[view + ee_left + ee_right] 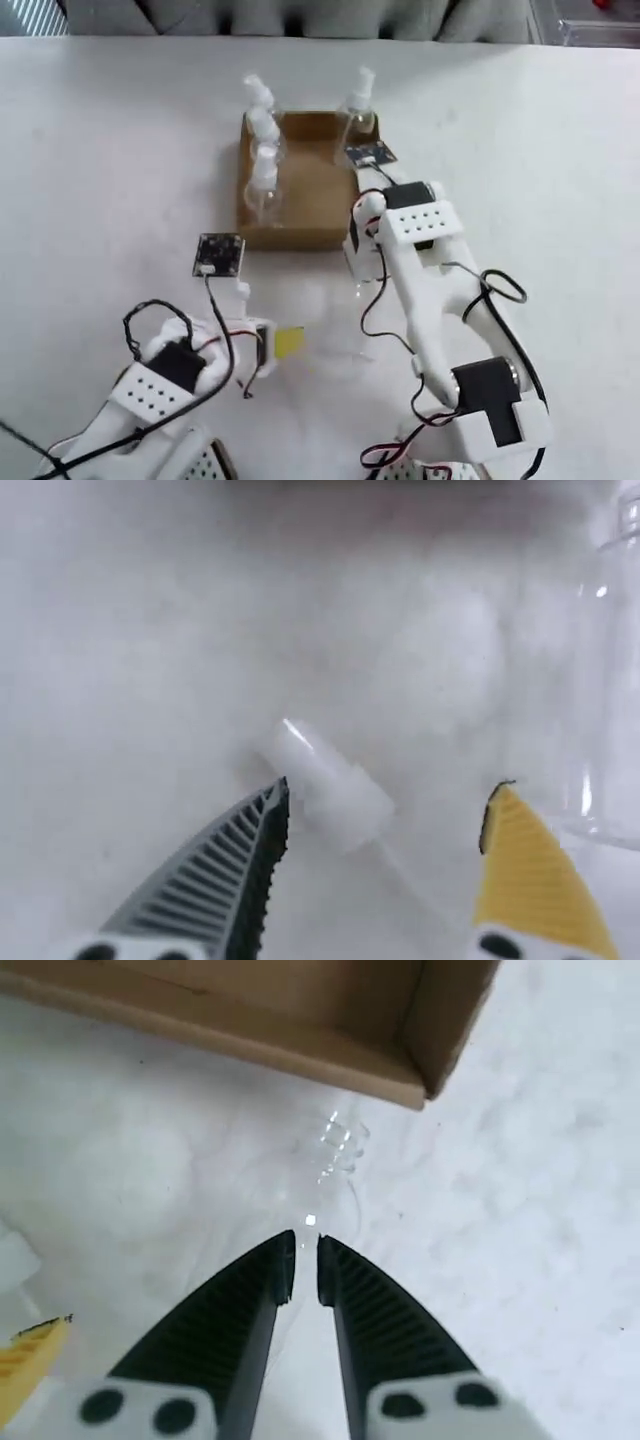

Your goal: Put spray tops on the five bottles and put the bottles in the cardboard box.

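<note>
An uncapped clear bottle (pixel 367 325) lies on the white table in front of the cardboard box (pixel 300 240). My right gripper (pixel 362 262) is above it, its black fingers (pixel 250 1310) nearly shut with nothing between them, and the clear bottle's neck lies beyond the tips. A white spray top (pixel 330 785) lies on the table between the grey and yellow fingers of my left gripper (pixel 392 785), which is open. The clear bottle (pixel 610 680) lies just beyond the yellow finger. In the high view the left gripper (pixel 277 345) is low at the front left.
Several capped bottles stand inside the box: three along its left wall (pixel 262 150) and one in its far right corner (pixel 358 110). A corner of the box (pixel 300 1045) lies just beyond the uncapped bottle. The right arm (pixel 440 290) runs diagonally across the front right.
</note>
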Controlling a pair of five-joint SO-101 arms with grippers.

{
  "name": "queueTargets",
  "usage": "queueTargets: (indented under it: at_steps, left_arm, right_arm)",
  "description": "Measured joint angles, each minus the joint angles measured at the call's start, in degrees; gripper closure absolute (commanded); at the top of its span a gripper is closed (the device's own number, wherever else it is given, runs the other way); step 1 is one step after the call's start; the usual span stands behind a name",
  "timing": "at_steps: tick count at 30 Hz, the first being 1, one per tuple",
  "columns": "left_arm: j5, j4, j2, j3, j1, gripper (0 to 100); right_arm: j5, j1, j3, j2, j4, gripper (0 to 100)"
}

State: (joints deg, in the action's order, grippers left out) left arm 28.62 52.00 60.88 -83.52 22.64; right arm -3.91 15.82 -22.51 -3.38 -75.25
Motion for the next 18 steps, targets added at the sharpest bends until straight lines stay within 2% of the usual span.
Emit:
queueTargets:
  at_steps: [6, 11, 13, 16, 17, 18]
  left_arm:
    - [1.5, 0.0, -12.9, 3.8, 0.0, 70]
    - [2.4, -1.4, -15.8, 4.2, 0.0, 72]
    - [3.2, -1.6, -15.8, 4.3, 0.0, 78]
    - [3.4, -2.7, -15.8, 4.3, 0.0, 97]
    - [3.4, -3.9, -15.8, 4.3, 0.0, 99]
    - [3.4, -5.5, -15.8, 4.3, 0.0, 96]
  right_arm:
    - [0.0, 0.1, 0.0, 0.0, 0.0, 98.1]
    - [0.0, 0.1, 0.0, 0.0, 0.0, 98.1]
    - [0.0, 0.1, 0.0, 0.0, 0.0, 98.1]
    - [0.0, 0.1, 0.0, 0.0, 0.0, 98.1]
    - [0.0, 0.1, 0.0, 0.0, 0.0, 98.1]
    - [0.0, 0.1, 0.0, 0.0, 0.0, 98.1]
